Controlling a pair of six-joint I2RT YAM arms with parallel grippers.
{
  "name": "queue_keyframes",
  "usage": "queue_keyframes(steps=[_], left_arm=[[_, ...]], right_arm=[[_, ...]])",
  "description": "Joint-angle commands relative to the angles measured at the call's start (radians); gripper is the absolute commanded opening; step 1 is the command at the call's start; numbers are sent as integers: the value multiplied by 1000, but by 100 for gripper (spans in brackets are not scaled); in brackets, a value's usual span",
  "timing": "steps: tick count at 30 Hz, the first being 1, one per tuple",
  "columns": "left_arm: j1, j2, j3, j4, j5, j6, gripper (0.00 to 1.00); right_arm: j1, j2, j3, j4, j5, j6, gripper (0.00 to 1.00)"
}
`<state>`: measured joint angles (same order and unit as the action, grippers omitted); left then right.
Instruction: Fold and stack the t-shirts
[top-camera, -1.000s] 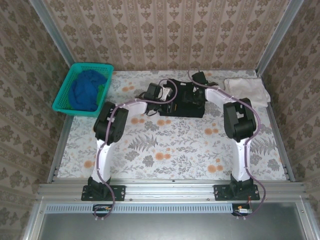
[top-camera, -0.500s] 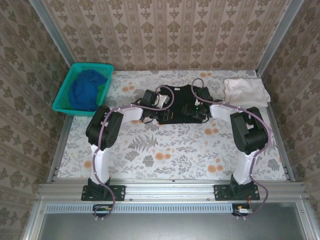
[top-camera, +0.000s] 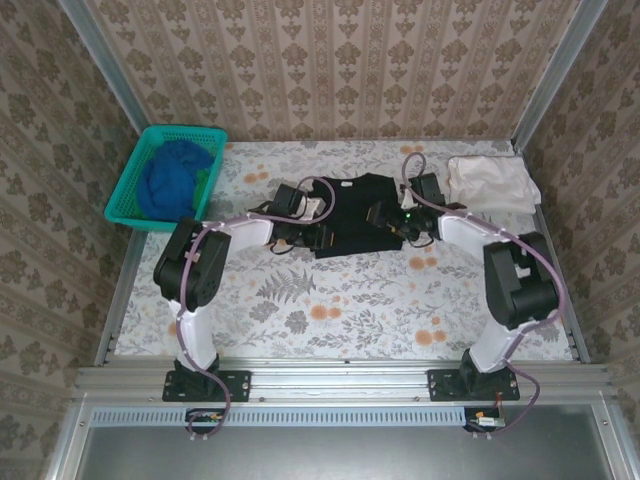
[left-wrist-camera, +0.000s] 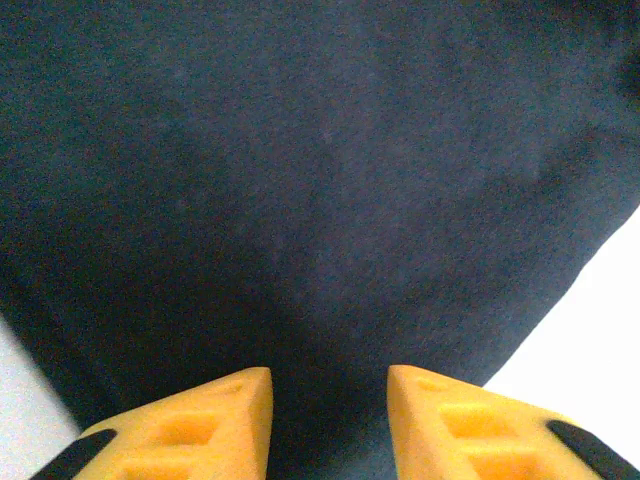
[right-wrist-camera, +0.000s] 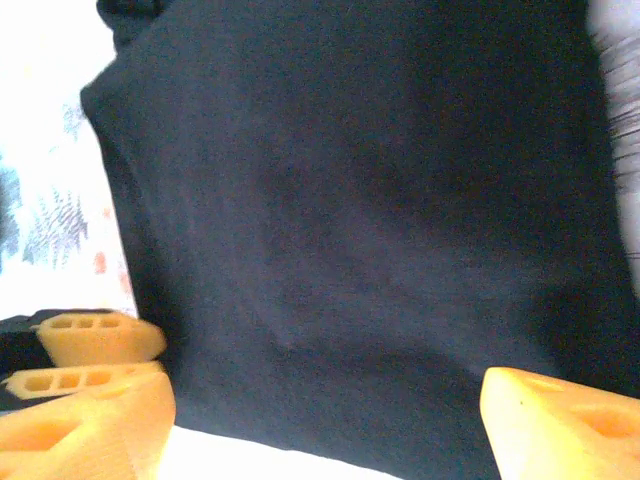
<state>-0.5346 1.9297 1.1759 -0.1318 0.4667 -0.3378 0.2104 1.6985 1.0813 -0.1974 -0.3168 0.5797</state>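
Both arms have drawn back toward me over the soft, matte black tee (top-camera: 352, 205), squarish now; right gripper (right-wrist-camera: 320, 400) gapes wide, left gripper (left-wrist-camera: 330, 375) narrow, grip untellable; folded pale tee (top-camera: 490, 183) lies just right

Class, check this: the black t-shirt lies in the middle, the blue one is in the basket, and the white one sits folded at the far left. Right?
One slip: the white t-shirt sits folded at the far right, not left, as the top view shows. The rest stands.

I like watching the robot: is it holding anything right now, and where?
Right gripper: jaws open, nothing held. Left gripper over the black t-shirt: cannot tell.
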Motion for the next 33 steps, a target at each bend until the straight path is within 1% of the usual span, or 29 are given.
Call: queue_keyframes(steps=[1,3,4,6,9,11,12,14,18,20,21,24,30,33], left_arm=[[4,-64,104,-118,-75,22,42],[-10,-75,159,-132,-161,30,41],[-19,-76,176,-115,-188,34,42],[-46,-51,233,-80,-214,44,45],[-89,59,381,-109,-211,78,47],[-101,139,459,-109,-177,77,47],[-104,171,479,-96,-176,64,47],[-109,208,485,-57,-175,51,47],[-105,207,431,-18,-170,26,47],[-98,181,386,-9,-172,25,48],[-94,161,360,-12,-170,28,48],[-71,91,261,5,-172,39,50],[-24,-8,121,40,-151,16,51],[-2,-56,55,77,-126,-1,51]], right_arm=[[-72,-69,124,-241,287,-115,82],[-128,-55,184,-291,413,-151,83],[-157,-40,212,-303,446,-164,84],[-224,16,294,-326,458,-187,85],[-288,134,430,-333,495,-238,91],[-322,234,536,-374,515,-283,94],[-337,292,603,-388,524,-305,96],[-368,402,732,-423,508,-345,98],[-412,635,983,-505,464,-408,98],[-420,717,1057,-514,409,-461,100],[-425,765,1148,-582,393,-461,100],[-427,865,1324,-721,315,-487,100],[-421,891,1343,-830,188,-459,100],[-398,869,1283,-870,187,-452,100]])
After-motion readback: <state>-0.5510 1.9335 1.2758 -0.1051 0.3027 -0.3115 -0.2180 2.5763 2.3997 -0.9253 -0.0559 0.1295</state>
